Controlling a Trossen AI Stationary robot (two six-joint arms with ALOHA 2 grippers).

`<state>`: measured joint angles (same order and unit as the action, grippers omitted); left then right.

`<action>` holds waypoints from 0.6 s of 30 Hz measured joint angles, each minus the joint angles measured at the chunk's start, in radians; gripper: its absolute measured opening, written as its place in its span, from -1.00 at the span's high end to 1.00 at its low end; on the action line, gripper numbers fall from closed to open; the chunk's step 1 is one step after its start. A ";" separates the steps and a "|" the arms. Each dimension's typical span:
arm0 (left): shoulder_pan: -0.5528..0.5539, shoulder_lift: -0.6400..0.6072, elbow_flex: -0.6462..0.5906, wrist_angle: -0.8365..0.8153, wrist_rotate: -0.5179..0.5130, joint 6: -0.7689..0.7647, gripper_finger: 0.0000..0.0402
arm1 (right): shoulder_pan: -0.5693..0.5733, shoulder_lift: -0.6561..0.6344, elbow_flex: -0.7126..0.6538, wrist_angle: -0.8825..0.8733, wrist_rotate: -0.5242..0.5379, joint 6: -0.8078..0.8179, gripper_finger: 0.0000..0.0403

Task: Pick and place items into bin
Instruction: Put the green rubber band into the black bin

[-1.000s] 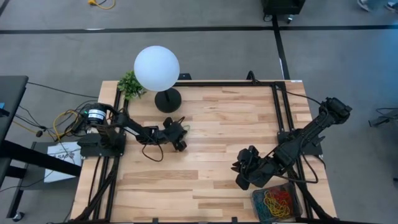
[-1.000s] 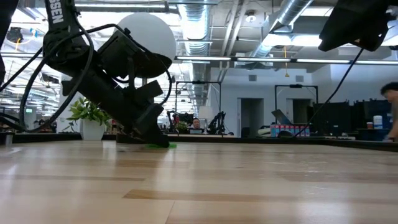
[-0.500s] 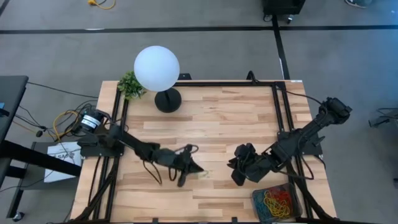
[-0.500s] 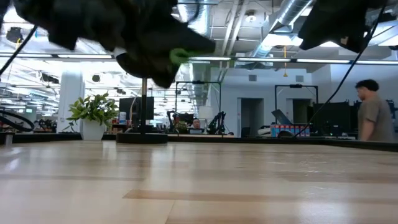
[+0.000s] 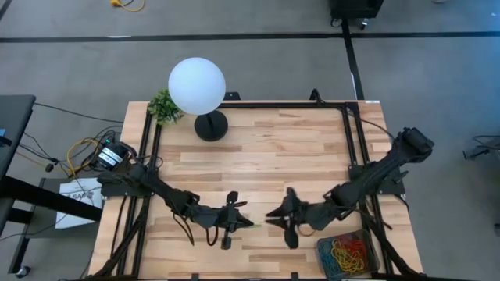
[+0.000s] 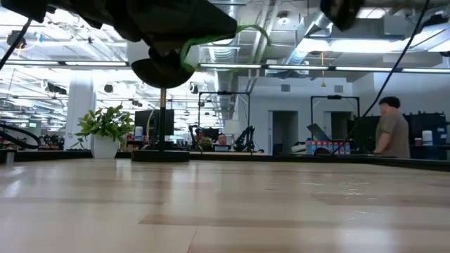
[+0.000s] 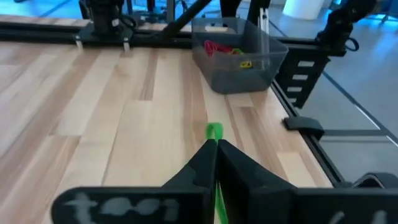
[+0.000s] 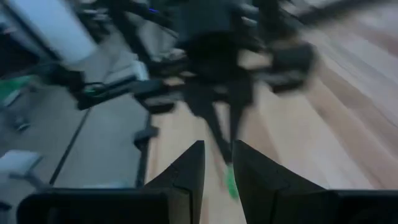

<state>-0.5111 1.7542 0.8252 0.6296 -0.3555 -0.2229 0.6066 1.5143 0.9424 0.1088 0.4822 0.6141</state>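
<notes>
Low in the high view, both arms reach toward the middle of the wooden desk (image 5: 258, 156) and nearly meet. The left gripper (image 5: 248, 224) sits just left of centre near the bottom edge, its fingers pinched tight on a green rubber band (image 7: 214, 132). In the left wrist view the two dark fingers press together with no gap, and the green loop pokes out past their tips, with more of the band trailing back between them. The low view catches the same band (image 6: 246, 34) as a thin green arc hanging off the gripper (image 6: 184, 53) in the upper left of the frame, well above the desk surface.

The right gripper (image 5: 275, 215) points back at it from just right of centre, close to the left one but apart from it. In the right wrist view its fingers (image 8: 186, 167) stand partly open with a clear gap between them and nothing in it; beyond the gap the left arm shows as a blurred dark shape, and a streak of green (image 8: 229, 181) shows below it.

The bin (image 5: 348, 254) sits in the lower right corner of the high view, its see-through grey plastic walls holding a heap of red, yellow and blue rubber bands (image 5: 349, 250). The left wrist view shows the bin (image 7: 239, 59) in the upper middle of the frame, ahead of the held band and well apart from it.

A white globe lamp (image 5: 197, 84) and a small green plant (image 5: 163, 106) stand at the upper left of the desk. In the low view, a person (image 6: 391, 130) stands in the room on the right.
</notes>
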 joint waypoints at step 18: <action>-0.046 0.000 -0.001 -0.056 -0.065 -0.007 1.00 | -0.104 0.326 -0.002 0.424 -0.270 -0.052 0.62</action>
<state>-0.5576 1.7542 0.8246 0.5732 -0.4200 -0.2302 0.5023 1.8406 0.9403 0.5325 0.2123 0.5622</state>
